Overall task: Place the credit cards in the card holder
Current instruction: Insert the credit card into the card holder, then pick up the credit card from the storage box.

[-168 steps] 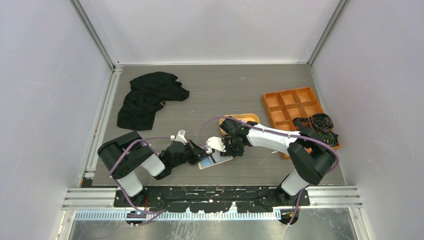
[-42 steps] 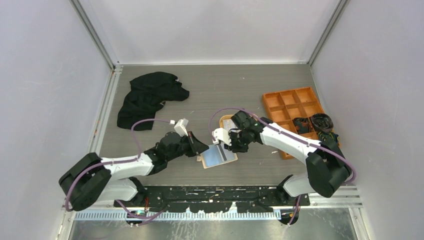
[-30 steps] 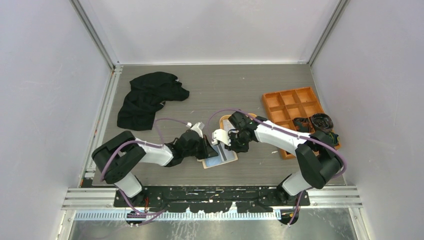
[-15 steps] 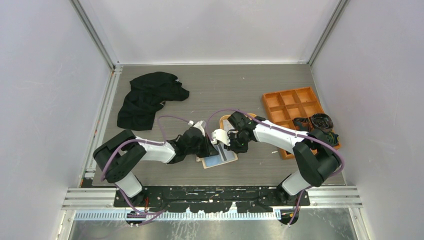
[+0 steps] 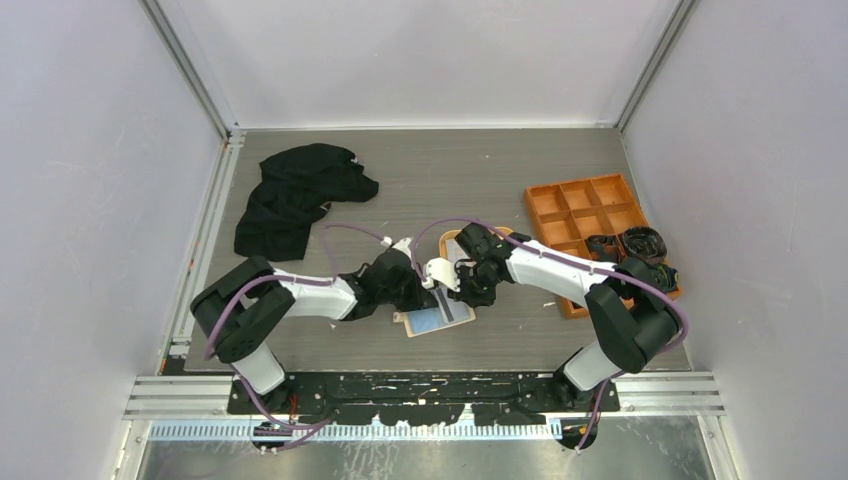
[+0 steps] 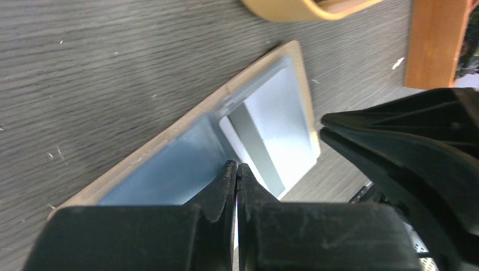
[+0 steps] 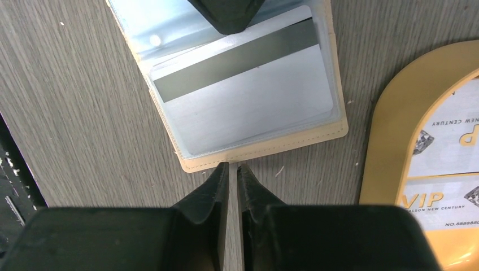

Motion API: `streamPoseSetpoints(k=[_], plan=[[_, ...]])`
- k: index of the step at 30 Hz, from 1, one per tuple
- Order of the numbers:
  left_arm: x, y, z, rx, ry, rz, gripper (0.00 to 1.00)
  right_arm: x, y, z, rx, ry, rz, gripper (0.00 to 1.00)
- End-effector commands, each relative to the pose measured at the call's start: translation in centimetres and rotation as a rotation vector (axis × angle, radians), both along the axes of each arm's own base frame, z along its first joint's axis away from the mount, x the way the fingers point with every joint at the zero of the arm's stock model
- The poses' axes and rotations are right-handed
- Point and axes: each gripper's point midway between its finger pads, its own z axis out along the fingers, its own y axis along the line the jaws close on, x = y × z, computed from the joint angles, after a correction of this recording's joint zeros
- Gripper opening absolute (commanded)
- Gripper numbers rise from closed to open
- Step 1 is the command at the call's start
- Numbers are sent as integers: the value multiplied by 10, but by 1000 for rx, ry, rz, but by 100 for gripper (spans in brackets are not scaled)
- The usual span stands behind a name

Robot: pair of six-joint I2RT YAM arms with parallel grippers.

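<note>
Within the last second or so the left end effector [image 6: 236, 169] comes in closer; its fingers, pressed together, now bear on the striped edge of a credit card [image 7: 248, 96] lying inside the open card holder [image 7: 265, 152] on the bench [image 7: 85, 113]. The right end effector [image 7: 229, 167], nearly closed with nothing in the slit, stays at the holder's rim. The card looks almost seated, likely needing one last nudge; other cards [image 7: 446, 164] wait in the orange tray [image 7: 390, 141]

One card holder [image 5: 436, 320] is lying open. Three credit cards [image 7: 248, 96] are showing: one inside it, two in one orange oval tray [image 7: 384, 113]. One orange compartmented box [image 5: 580, 215] is sitting right, one black cloth [image 5: 295, 195] far left.
</note>
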Motion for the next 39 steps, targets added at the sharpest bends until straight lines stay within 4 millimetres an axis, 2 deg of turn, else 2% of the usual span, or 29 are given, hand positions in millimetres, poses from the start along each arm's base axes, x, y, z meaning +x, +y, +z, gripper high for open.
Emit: streamPoseSetpoints(k=[1,5,8,12,14,18,21,24,25,26,29,34,37,39], plan=[[7,-13,4,-25,-22,-16,3,10,13,13,54,-23,-7,17],[8,-19,9,-61,-37,-26,10,11,15,20,70,-37,-18,18],[11,-22,24,-111,-80,-23,16,15,15,33,85,-62,-30,19],[9,-16,52,-188,-161,-14,25,21,12,67,156,-104,-70,23],[5,-11,77,-257,-224,-14,27,23,7,88,206,-132,-92,26],[-8,7,106,-308,-299,-23,35,28,-3,122,304,-163,-176,46],[-14,22,126,-328,-345,-13,52,33,-7,141,378,-153,-258,62],[-13,36,143,-341,-423,-3,81,39,-9,153,431,-121,-339,67],[-11,42,145,-340,-446,9,92,43,-11,156,443,-112,-368,69],[-8,48,144,-331,-461,32,98,46,-13,159,456,-102,-399,71],[0,67,140,-321,-477,94,100,58,-21,168,493,-79,-487,79],[4,75,141,-316,-423,123,98,80,-33,184,579,-26,-630,97],[17,72,146,-265,-460,108,95,92,-25,196,644,63,-664,99],[32,67,152,-220,-523,76,93,102,-10,195,715,188,-710,97]])
